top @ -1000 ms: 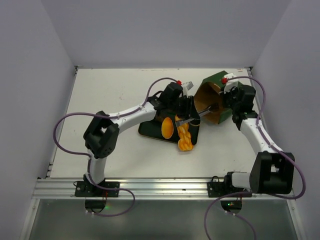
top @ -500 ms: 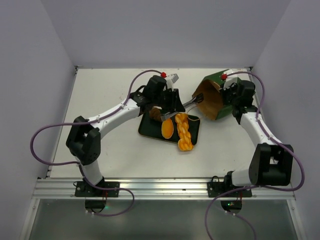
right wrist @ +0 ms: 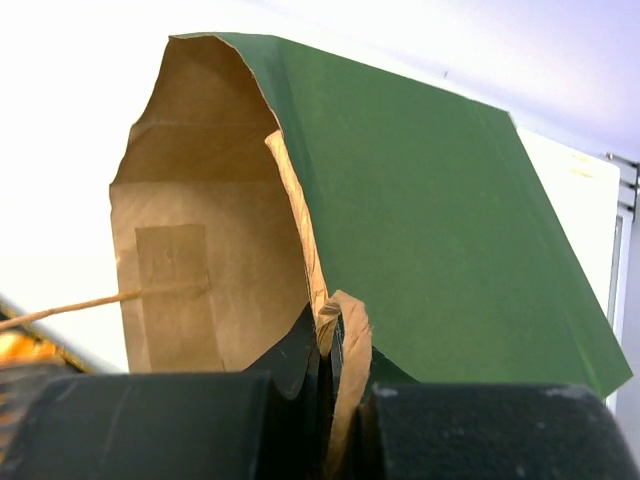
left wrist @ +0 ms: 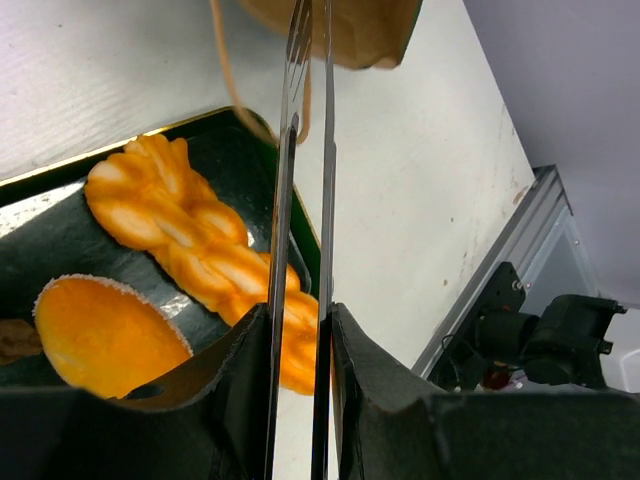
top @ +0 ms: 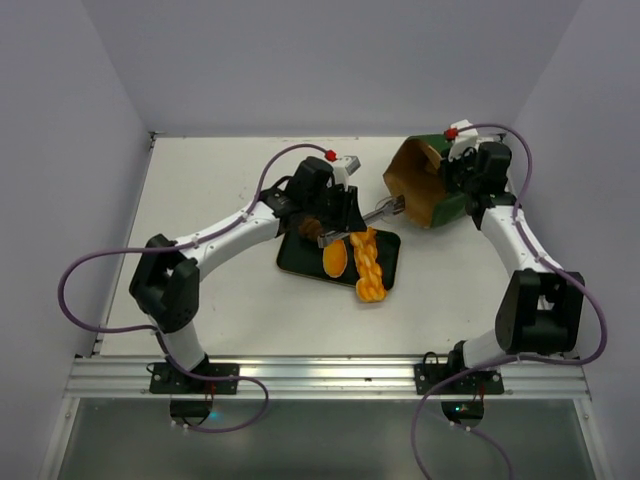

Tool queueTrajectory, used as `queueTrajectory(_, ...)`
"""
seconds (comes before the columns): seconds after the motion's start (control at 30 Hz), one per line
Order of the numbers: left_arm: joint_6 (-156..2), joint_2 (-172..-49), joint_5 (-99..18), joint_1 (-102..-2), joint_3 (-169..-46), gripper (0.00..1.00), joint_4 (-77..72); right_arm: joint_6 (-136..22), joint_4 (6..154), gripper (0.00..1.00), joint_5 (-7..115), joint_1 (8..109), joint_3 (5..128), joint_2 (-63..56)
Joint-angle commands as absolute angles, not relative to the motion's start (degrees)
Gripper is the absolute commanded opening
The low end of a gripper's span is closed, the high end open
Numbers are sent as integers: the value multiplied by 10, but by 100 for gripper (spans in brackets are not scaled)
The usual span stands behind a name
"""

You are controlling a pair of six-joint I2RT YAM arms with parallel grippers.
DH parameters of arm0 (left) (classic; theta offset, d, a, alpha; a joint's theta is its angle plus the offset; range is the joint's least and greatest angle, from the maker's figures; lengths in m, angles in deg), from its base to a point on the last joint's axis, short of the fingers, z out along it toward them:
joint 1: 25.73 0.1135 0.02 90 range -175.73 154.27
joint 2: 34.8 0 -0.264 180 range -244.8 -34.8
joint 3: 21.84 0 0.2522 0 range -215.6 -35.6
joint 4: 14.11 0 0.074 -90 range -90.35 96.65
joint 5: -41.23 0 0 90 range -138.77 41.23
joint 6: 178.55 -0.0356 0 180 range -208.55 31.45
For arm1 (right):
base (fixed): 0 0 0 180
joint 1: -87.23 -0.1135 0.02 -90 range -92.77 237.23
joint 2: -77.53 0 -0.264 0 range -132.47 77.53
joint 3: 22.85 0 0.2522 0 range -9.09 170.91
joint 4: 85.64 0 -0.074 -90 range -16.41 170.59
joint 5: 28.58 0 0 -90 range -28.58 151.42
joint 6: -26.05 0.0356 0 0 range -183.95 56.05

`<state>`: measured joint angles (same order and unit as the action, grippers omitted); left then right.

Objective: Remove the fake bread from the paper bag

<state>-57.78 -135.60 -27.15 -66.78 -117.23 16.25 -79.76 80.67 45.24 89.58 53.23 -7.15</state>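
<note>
In the top view, the right gripper (right wrist: 332, 352) pinches the paper bag (top: 415, 185) by its rim at upper right, mouth facing left, while the left gripper (left wrist: 298, 340), clamped on tongs (left wrist: 296, 45), aims them rightward at it.

Top view: high at the near edge, looks down on the whole table (top: 210, 290). Left wrist: close over the tray (left wrist: 40, 235), facing the paper bag (left wrist: 350, 25). Right wrist: tight against the paper bag's mouth. All three views share the paper bag.

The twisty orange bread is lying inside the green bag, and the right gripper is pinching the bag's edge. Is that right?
Not quite. The twisty bread lies on the black tray, not inside the bag; the top view shows it. The right gripper does pinch the bag's edge.
</note>
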Motion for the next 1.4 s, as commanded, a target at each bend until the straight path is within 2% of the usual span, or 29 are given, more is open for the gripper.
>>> queueTrajectory(0.0,-609,-1300,-286,-669,-1160,32,164,-758,816,3,441,893,601,-113)
queueTrajectory(0.3,-636,-1232,-327,-669,-1130,32,208,-782,810,6,493,849,658,-198)
queueTrajectory(0.37,-640,-1221,-339,-667,-1123,32,213,-793,788,13,488,834,666,-218)
queueTrajectory(0.4,-640,-1209,-345,-667,-1120,32,217,-798,779,25,484,827,672,-222)
queueTrajectory(0.5,-640,-1193,-350,-666,-1102,32,219,-808,743,43,447,817,680,-227)
queueTrajectory(0.53,-640,-1190,-351,-665,-1098,32,219,-807,738,53,440,818,678,-221)
queueTrajectory(0.63,-639,-1178,-355,-664,-1075,32,216,-808,737,68,433,822,661,-178)
queueTrajectory(0.67,-638,-1172,-353,-664,-1070,32,214,-807,734,70,425,826,658,-155)
queueTrajectory(1.03,-631,-1159,-346,-662,-1031,32,193,-714,711,72,329,937,675,-113)
queueTrajectory(1.1,-630,-1161,-344,-662,-1028,32,189,-703,719,70,373,938,674,-120)
queueTrajectory(1.27,-627,-1161,-341,-661,-1026,32,181,-546,743,67,657,939,680,-174)
queueTrajectory(1.37,-626,-1157,-340,-661,-1019,32,177,-467,744,62,725,946,679,-197)
